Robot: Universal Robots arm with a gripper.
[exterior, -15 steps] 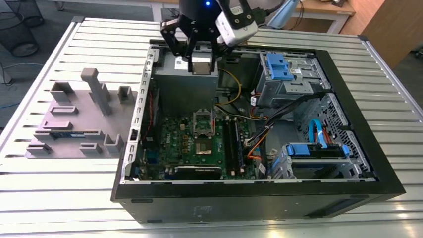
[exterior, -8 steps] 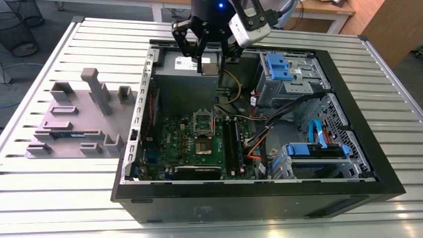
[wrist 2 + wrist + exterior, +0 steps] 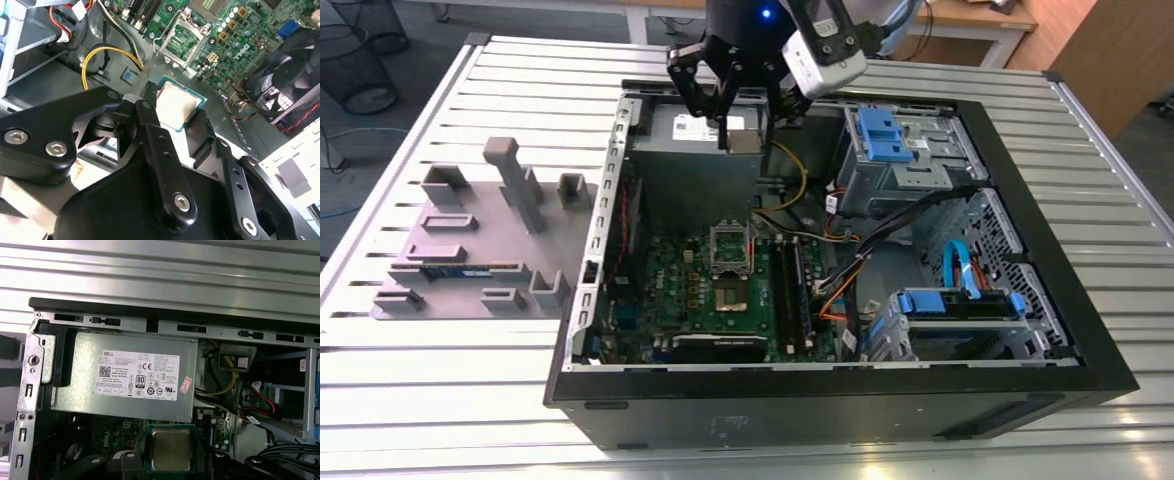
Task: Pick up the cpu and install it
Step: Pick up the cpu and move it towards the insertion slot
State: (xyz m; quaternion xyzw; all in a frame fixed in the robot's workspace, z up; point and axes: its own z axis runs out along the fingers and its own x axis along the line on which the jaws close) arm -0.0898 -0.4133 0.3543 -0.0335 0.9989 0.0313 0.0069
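Edges of the cpu [image 3: 177, 102] are partly covered in the second wrist view by the black links of the claw [image 3: 176, 109], so that only the metal top and a strip of the green rim show. In the first wrist view the cpu [image 3: 171, 449] is cut off along one side by the picture's border, and the claw's tips are hard to make out in the dark around it. In the exterior view the cpu [image 3: 744, 142] is a small pale square almost wholly in view between the arm's black parts. The claw is drawn in narrow and grips the cpu, its fingers [image 3: 150, 125] pressing on two opposite sides of the chip. It holds the chip in the air over the grey power supply [image 3: 125, 375], at the far end of the open computer case [image 3: 1041, 300], which lies on the slatted metal worktop [image 3: 480, 400]. The chip is well apart from the middle of the green board [image 3: 680, 300] lower in the case. The cpu is flat and square, with a matt silvery-grey metal top and rounded corners set on a thin green base. Its top faces the wrist cameras and it sits roughly level between the fingers.
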